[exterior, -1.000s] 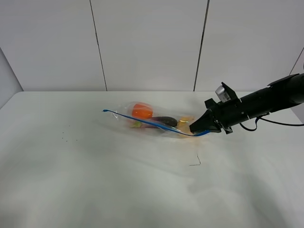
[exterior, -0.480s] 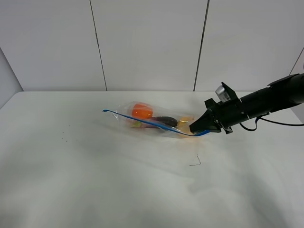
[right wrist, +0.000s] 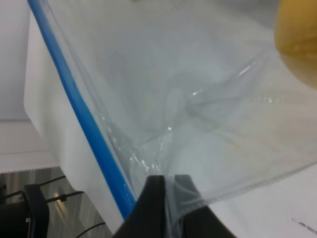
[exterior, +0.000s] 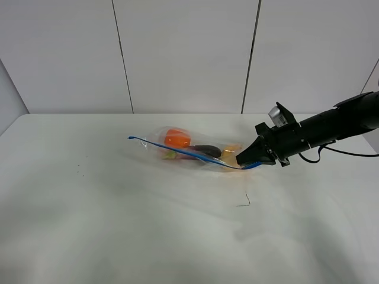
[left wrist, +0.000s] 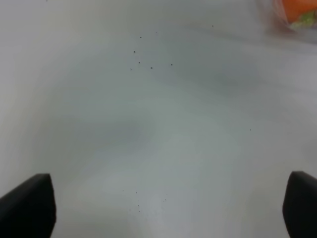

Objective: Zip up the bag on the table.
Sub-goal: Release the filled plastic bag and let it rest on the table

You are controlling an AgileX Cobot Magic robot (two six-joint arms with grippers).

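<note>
The zip bag (exterior: pixel 192 152) lies a little right of centre in the exterior high view, on the white counter (exterior: pixel 118 225), with its blue zipper strip (exterior: pixel 177 151) running from the upper left down to the lower right. Through the clear plastic show an orange (exterior: pixel 177 138), a dark eggplant (exterior: pixel 207 151) and a yellow fruit (exterior: pixel 231 150).

The right gripper (exterior: pixel 241 161) reaches in from the right edge of that view and is clenched on the bag's right-hand end, just beside the strip. Its wrist view confirms the pinch: the two dark fingers (right wrist: pixel 153 208) meet at the bottom centre with wrinkled film caught between them, the strip passing just to their left.

The left gripper (left wrist: pixel 168 208) hangs released over bare counter, its tips at the two lower corners of its wrist view, with only a sliver of the orange at the upper right.

The step in hand looks like letting go of the bag's right-hand end. To do it well, the right gripper should open without tugging the strip. The film looks slippery and the fruit may roll, so a slow, even release seems safest.
</note>
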